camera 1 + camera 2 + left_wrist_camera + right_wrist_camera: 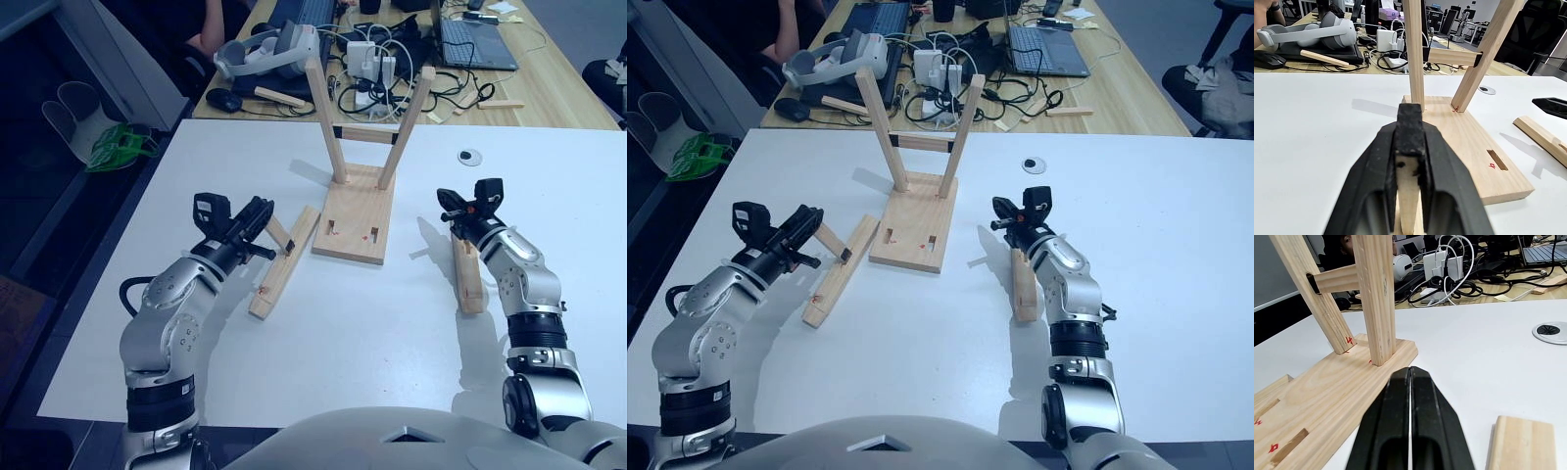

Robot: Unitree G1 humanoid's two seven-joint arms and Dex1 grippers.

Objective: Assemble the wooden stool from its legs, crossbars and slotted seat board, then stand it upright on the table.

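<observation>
The slotted seat board point(355, 220) lies flat at the table's middle. Two legs point(328, 117) stand in its far end, joined by a crossbar point(367, 135); two slots at its near end are bare. To its left a loose leg point(284, 264) lies on the table with a short crossbar point(278, 233) sticking out of it. My left gripper point(265, 229) is shut on that crossbar point(1409, 196). Another loose leg point(468, 274) lies right of the board, under my right forearm. My right gripper point(446, 206) hovers shut and empty just beyond that leg's far end point(1520, 443).
A round cable port point(473, 155) is set in the table at the far right. Behind the table a wooden desk holds a headset point(265, 51), a laptop point(475, 44), cables and spare wood strips. The table's left edge drops to a dark floor.
</observation>
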